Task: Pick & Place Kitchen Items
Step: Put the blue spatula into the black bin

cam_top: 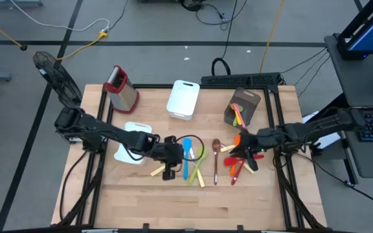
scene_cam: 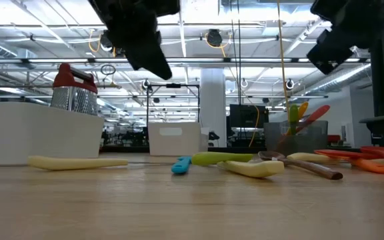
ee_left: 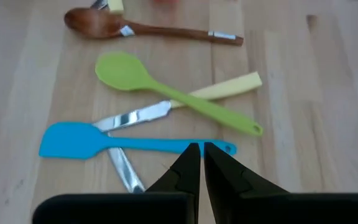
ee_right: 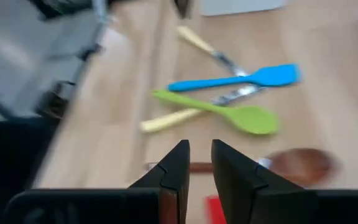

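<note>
I am viewing the blue spatula [ee_left: 135, 143] lying flat on the worktop [cam_top: 141, 194], its long axis running crosswise ahead of the left gripper [ee_left: 197, 152], handle end nearest. The fingers [ee_left: 182, 171] are clenched on nothing. The green spoon [ee_left: 166, 93] is lying just beyond. The right gripper [ee_right: 197, 152], slightly parted and empty, is hovering farther off, over the red utensils [cam_top: 241, 162].
</note>
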Robot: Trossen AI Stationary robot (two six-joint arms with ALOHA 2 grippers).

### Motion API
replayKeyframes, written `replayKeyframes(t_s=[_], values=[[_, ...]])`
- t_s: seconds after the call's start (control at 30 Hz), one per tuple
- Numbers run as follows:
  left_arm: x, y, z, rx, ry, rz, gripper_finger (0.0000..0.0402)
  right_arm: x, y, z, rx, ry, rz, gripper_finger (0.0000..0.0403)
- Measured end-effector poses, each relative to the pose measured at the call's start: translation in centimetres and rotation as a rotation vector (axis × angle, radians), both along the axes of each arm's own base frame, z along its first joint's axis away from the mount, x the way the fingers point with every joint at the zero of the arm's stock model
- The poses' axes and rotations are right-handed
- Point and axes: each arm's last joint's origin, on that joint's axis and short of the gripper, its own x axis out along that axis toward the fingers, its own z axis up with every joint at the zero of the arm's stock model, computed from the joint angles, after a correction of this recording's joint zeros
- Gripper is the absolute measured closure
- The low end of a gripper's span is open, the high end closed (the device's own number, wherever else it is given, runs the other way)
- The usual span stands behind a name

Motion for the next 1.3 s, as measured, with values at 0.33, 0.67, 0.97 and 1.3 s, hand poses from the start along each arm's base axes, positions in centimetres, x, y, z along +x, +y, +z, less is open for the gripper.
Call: replayKeyframes(t_s=[0.33,0.67,0.97,1.3], values=[[-3.4,1.0,-0.5,-0.063,-0.184,0.094,0.0380,-1.4,-1.1,3.3,-0.205,0.122,-0.151,0.0344],[-3.3,0.8,-0.4,-0.139,-0.270,0.097,0.0380,-2.1,-1.3,3.3,-0.170,0.147,-0.204,0.0344],[-2.7,0.7,0.6,-0.216,-0.377,0.129,0.0380,-2.0,-1.3,3.3,-0.153,0.150,-0.212,0.0344],[-2.2,1.0,1.4,-0.242,-0.470,0.144,0.0380,-2.0,-1.3,3.3,-0.153,0.150,-0.212,0.0344]])
